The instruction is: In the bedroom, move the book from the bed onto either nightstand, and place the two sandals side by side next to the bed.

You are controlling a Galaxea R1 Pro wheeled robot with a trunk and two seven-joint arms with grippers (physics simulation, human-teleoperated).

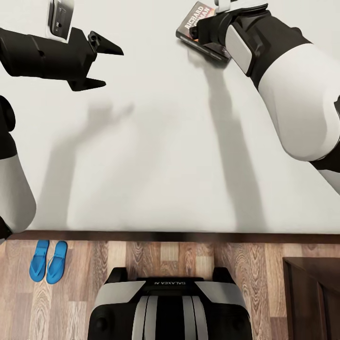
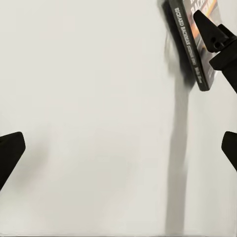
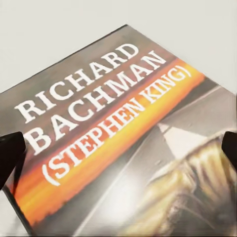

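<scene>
We look down over the bed, whose plain off-white mattress spreads across most of the head view, with its brown frame edge running along the near side. The book lies flat on the mattress at the far right, its dark cover showing white lettering and an orange band. Our right gripper reaches out over the book; in the right wrist view the cover sits close beneath the camera, with the two black fingertips spread to either side of it, so this gripper is released and holds nothing, though we cannot tell whether its tips touch the cover. Our left gripper hangs over bare mattress at the far left, well apart from the book, its two black fingers parted wide and nothing between them; from the left wrist view we see the book across the mattress with the right gripper's dark fingers over it. On the wooden floor near the bed's near edge, at the left, the two sandals lie side by side, bright blue and parallel. At the near right a dark-brown nightstand stands on the floor beside the bed.
</scene>
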